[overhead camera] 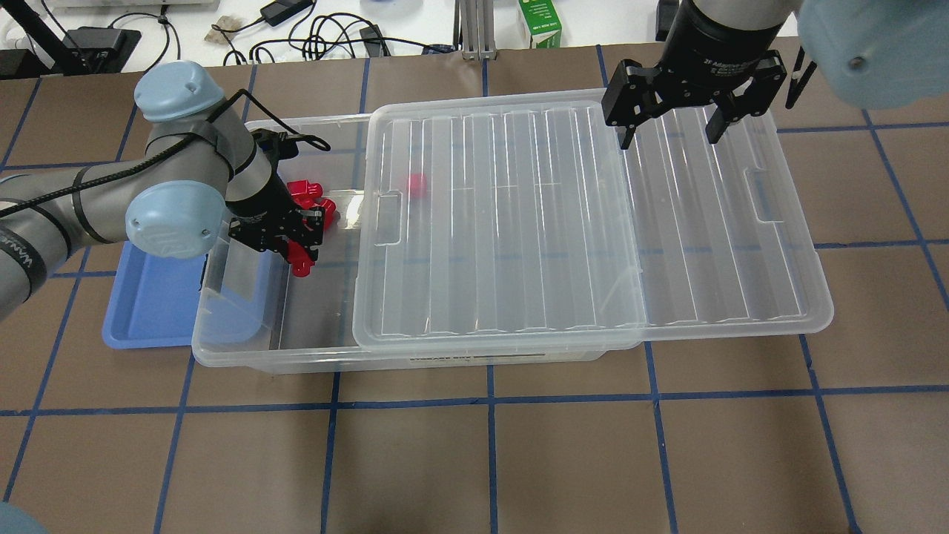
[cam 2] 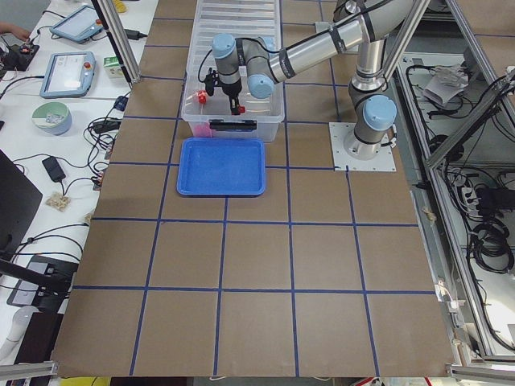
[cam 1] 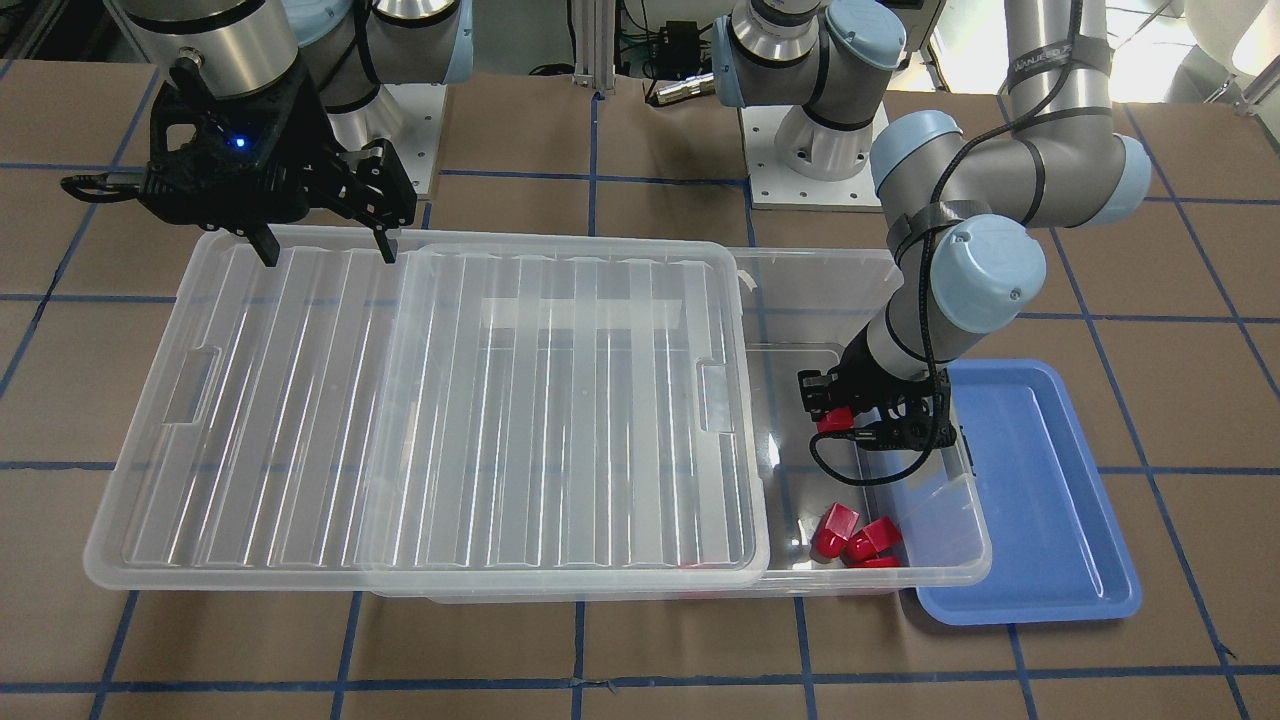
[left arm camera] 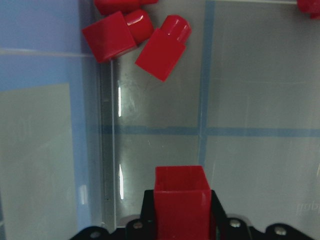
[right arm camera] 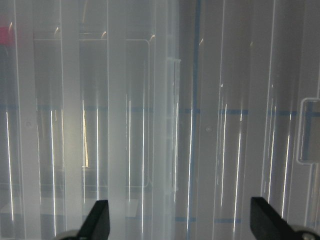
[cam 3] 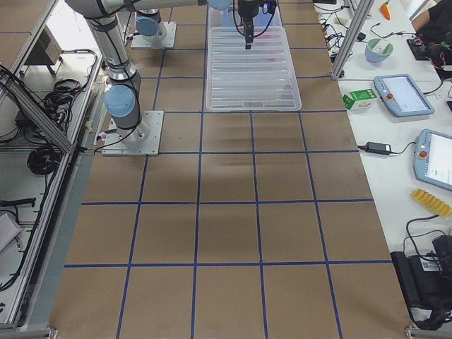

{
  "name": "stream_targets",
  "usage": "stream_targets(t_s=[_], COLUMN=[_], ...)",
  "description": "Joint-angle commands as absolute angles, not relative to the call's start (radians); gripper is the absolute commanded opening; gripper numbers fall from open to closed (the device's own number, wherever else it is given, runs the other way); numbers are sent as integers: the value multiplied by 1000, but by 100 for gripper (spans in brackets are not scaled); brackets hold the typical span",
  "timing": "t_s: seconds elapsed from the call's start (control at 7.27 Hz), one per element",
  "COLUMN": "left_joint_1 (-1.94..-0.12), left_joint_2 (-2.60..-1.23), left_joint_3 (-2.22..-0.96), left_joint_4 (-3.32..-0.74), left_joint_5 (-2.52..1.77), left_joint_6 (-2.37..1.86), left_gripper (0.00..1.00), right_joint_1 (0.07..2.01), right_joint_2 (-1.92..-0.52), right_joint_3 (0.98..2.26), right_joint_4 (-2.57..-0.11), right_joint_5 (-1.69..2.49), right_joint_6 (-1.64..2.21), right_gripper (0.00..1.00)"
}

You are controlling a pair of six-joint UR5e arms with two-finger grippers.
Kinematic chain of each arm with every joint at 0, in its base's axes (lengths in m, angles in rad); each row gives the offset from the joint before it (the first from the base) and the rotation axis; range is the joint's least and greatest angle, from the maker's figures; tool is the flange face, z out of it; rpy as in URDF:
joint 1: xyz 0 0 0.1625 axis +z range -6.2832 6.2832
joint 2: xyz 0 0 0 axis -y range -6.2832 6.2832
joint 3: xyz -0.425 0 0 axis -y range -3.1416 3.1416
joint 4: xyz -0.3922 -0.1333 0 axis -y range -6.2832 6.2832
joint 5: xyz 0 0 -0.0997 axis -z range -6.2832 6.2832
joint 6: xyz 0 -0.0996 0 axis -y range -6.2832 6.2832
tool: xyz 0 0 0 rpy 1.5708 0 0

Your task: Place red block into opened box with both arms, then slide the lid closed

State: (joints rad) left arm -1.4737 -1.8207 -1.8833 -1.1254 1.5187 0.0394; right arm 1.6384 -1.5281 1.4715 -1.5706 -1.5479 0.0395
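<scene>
Red block (left arm camera: 181, 199) tight in left pincer (overhead camera: 298, 254) over box (overhead camera: 259, 357) of loose blocks (left arm camera: 162, 48); right pincer (overhead camera: 671, 139) wide open above lid (overhead camera: 704, 245)

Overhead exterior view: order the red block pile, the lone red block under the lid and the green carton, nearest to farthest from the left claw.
1. red block pile, just beyond the left claw, in the box.
2. lone red block, under the lid, midway.
3. green carton, far back, beyond the lid.

Blue tray (cam 1: 1040, 500) on brown table (cam 1: 640, 650); green carton (overhead camera: 539, 22) beyond.
</scene>
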Motion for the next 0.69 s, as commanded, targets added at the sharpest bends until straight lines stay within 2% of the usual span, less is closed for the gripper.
stream_targets(t_s=[0.0,0.28,0.41,0.55], left_joint_1=[-1473,-1473,-1474,-1474], left_joint_2=[-1827,-1856,-1865,-1865], left_joint_3=[-1946,-1974,-1974,-1973], left_joint_4=[-1079,-1028,-1026,-1025], left_joint_5=[1519,1519,1519,1519], left_joint_6=[35,34,34,35], left_gripper=[0,0,24,88], right_joint_1=[1623,1618,1621,1621], right_joint_2=[-1528,-1529,-1529,-1529], right_joint_3=[1462,1463,1469,1470], right_joint_4=[-1577,-1606,-1627,-1628], right_joint_5=[-1546,-1546,-1546,-1545], right_joint_6=[83,89,90,91], right_gripper=[99,100,100,100])
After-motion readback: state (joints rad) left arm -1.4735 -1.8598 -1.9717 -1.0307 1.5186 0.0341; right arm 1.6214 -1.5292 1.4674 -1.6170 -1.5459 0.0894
